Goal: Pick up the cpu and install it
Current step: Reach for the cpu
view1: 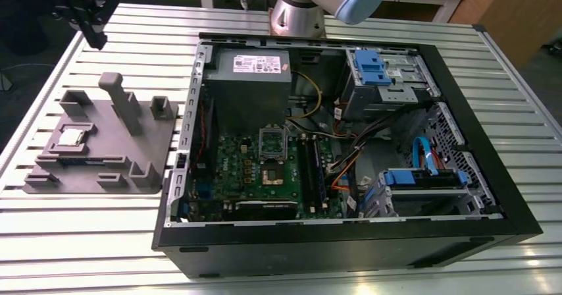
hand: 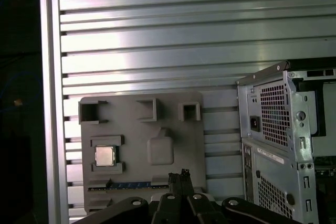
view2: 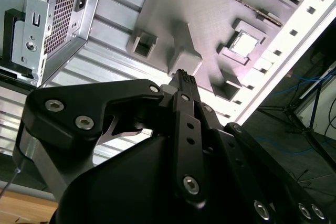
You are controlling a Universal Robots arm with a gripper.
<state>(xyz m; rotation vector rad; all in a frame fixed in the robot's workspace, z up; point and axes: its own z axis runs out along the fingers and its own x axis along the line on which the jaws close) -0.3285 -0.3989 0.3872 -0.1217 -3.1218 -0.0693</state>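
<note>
- Grey plate [view1: 156, 151] lies on the slatted metal table [view1: 79, 242] at 9 o'clock in the exterior view, just beside the open PC case [view1: 351, 245].
- The cpu [view1: 70, 137], silver-topped, lies flat in a square pocket of the plate, toward the plate's 9 o'clock edge. Both wrist views show it seated there, cpu [view2: 244, 44] and cpu [hand: 105, 156].
- The gripper [view1: 95, 39] hangs in the air at 11 o'clock in the exterior view, beyond the plate's 12 o'clock edge and well apart from the cpu.
- Its black fingers are pressed together with nothing between them, as both wrist views show at the gripper [view2: 184, 76] and gripper [hand: 180, 174].
- Inside the case the green board carries a silver-framed socket [view1: 273, 143], at 6 o'clock from the grey power supply [view1: 250, 78].
- The arm's base [view1: 299, 15] stands at 12 o'clock, behind the case.
</note>
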